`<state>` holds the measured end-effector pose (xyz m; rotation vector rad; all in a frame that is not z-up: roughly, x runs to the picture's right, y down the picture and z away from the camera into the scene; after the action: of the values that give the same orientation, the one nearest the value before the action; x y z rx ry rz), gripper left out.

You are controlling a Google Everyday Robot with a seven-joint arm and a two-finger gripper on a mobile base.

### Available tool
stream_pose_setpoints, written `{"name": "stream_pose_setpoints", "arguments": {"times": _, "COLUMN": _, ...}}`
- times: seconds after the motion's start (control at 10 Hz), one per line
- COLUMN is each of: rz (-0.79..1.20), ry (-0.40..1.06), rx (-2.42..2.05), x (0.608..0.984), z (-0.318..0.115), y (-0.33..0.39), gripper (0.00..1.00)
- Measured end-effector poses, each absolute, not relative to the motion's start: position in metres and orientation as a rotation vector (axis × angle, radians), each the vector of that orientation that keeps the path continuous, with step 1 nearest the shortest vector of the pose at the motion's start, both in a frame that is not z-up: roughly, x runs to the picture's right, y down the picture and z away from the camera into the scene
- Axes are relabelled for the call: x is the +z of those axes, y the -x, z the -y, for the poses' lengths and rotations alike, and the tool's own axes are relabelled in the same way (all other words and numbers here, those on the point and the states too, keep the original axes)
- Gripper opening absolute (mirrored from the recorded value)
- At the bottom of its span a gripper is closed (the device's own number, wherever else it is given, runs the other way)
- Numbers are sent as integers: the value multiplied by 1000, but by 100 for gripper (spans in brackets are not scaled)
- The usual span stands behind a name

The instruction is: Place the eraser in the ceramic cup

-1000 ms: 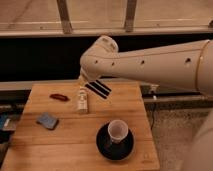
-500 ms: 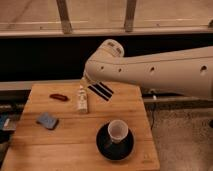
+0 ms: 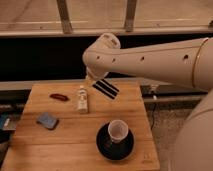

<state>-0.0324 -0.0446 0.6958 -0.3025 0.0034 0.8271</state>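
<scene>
The eraser [image 3: 106,89], a flat black block with white stripes, hangs tilted in the air above the back of the wooden table [image 3: 65,150]. My gripper [image 3: 93,81] holds its left end; the gripper is mostly hidden under the big white arm [image 3: 150,57]. The ceramic cup [image 3: 118,130], pale inside and out, stands upright on a black saucer [image 3: 106,146] at the front right of the table. The eraser is behind the cup, a little to its left and well above it.
A small clear bottle with a white cap [image 3: 82,99] stands just left of the eraser. A small red object [image 3: 59,97] lies at the back left. A blue-grey pad [image 3: 47,120] lies at the left. A dark wall and railing run behind the table.
The arm has moved right, carrying the eraser a little to the right, away from the bottle. The cup, saucer and other things have not moved.
</scene>
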Motion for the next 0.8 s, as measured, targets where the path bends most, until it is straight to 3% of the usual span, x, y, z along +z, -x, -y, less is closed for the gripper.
{"name": "stream_pose_setpoints", "arguments": {"times": 0.5, "rz": -95, "ry": 325, "rx": 923, "x": 686, "z": 14, "y": -26, "gripper": 0}}
{"name": "stream_pose_setpoints", "arguments": {"times": 0.8, "rz": -89, "ry": 372, "rx": 969, "x": 677, "z": -14, "y": -23, "gripper": 0}}
